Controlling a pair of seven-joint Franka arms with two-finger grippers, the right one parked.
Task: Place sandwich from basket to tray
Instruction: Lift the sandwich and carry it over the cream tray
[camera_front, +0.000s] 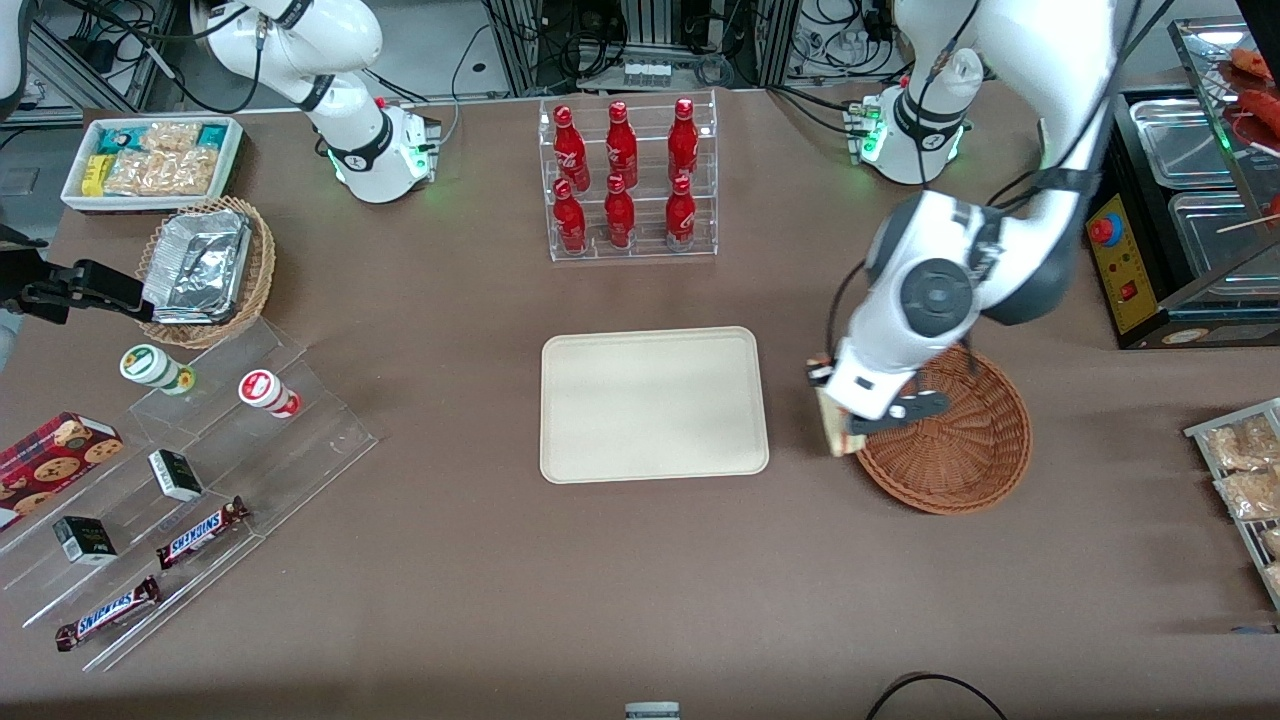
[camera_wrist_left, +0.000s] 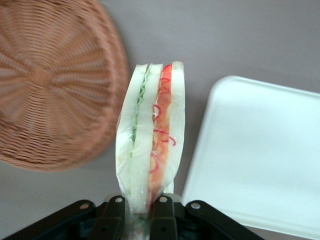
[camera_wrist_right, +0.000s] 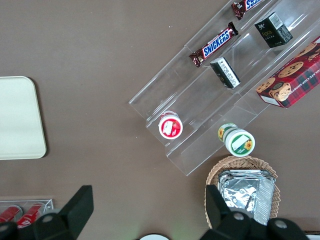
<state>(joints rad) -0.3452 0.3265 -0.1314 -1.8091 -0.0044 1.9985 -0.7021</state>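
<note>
Between basket & tray, gripper hangs above bare table, fingers pinched on sandwich at its base. Wedge's long axis points away from the fingers; tray's just beside, toward parked arm's end.

One sandwich, one tray and one basket are counted, along with one gripper, which is clamped on the sandwich between the basket and the tray. Six red bottles are held in one clear rack, and one tan basket of foil packets and one white bin of snacks are seen. On the clear steps two Snickers bars, two cups, two dark boxes and one cookie box are counted.
</note>
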